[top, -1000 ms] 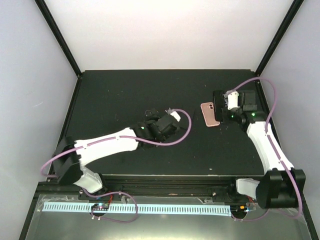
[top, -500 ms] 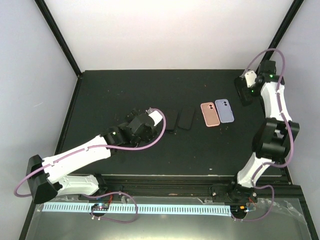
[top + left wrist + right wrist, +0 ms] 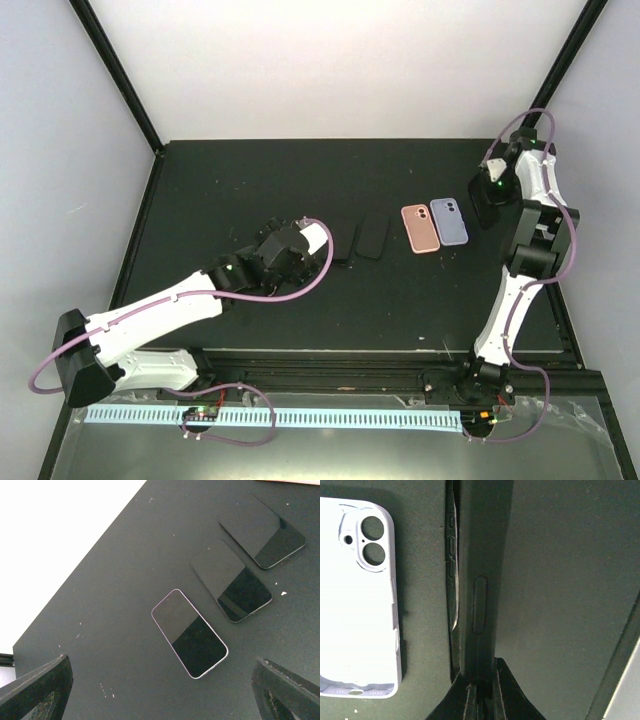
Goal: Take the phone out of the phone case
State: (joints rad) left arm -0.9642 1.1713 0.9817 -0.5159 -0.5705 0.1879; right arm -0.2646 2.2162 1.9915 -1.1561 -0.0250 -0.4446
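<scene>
Our right hand (image 3: 480, 694) pinches the dark phone case (image 3: 479, 555), seen only edge-on, face hidden; our left hand (image 3: 161, 680) hangs wide open.

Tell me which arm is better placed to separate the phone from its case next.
Right. The right gripper is shut on the dark cased phone, held edge-on, and the case lip seems parted along one side. The left gripper is open above three phones lying flat, holding nothing.
</scene>
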